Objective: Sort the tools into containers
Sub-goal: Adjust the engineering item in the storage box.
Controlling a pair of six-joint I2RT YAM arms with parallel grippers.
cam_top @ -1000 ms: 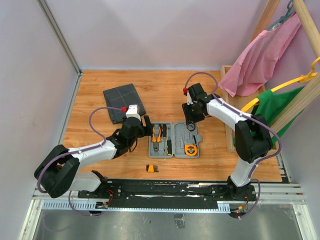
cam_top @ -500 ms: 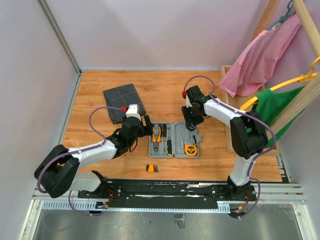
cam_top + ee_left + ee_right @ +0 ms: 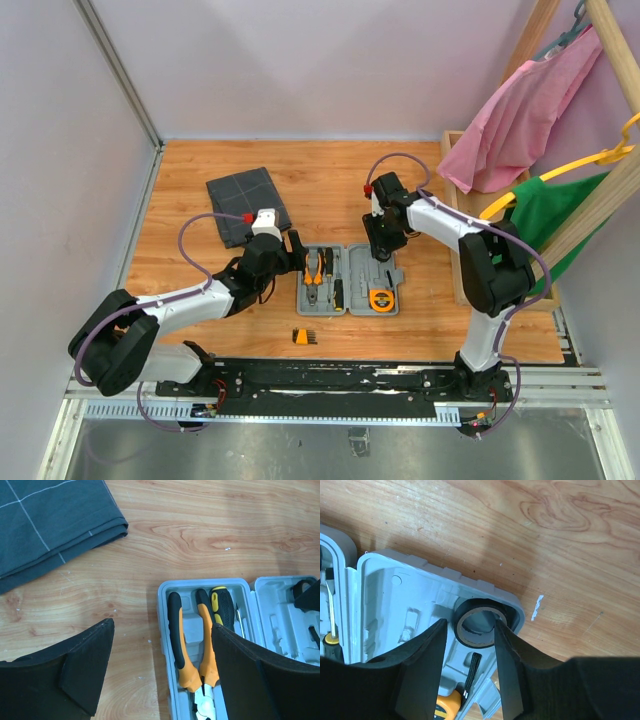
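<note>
Between my right claw [image 3: 470,626] fingers, unclamped, the tape [image 3: 476,606] sits in the case [image 3: 385,580] corner. Beside it my left claw [image 3: 161,625] hangs wide apart over pliers [image 3: 182,665] and a screwdriver [image 3: 222,607] in the case. Only the overhead view shows a bit holder [image 3: 306,337] on the wood table [image 3: 330,190], pale walls [image 3: 300,70] and hanging clothes [image 3: 525,110].

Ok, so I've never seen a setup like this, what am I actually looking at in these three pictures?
Two robot arms are bolted to a wooden table. One picture looks down from above; the other two come from cameras on each wrist. On the table lie an open light-grey plastic case holding orange-and-black pliers, a dark grey fabric pouch, and a small orange bit holder. The left gripper hangs open and empty beside the case. The right gripper is partly open, reaching down to a black tape ring in the case's corner.
</note>
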